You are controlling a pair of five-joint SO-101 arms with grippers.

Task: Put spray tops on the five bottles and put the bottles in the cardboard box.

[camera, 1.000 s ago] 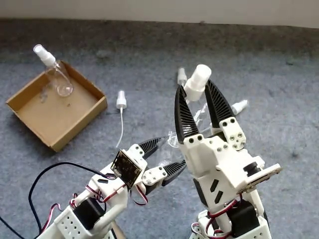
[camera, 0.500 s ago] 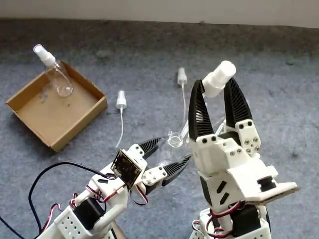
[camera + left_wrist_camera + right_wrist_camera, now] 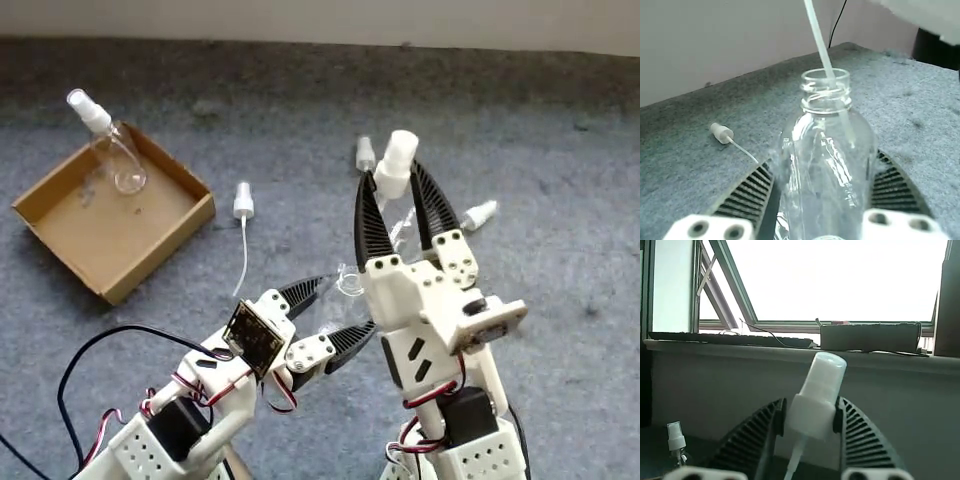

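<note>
One capped bottle (image 3: 118,160) leans inside the cardboard box (image 3: 90,235). Just right of the box lies a loose spray top (image 3: 242,200). Farther right, the left gripper (image 3: 350,303) clamps an open bottle (image 3: 825,150). The right gripper (image 3: 391,180) pinches a second spray top (image 3: 819,385), its tube in the neck but not seated. Two bottles are plainly in view.

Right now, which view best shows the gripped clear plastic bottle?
Left wrist view: clear plastic bottle close-up, white tube in its neck. High view catches its rim; right wrist view faces the white spray top.
</note>
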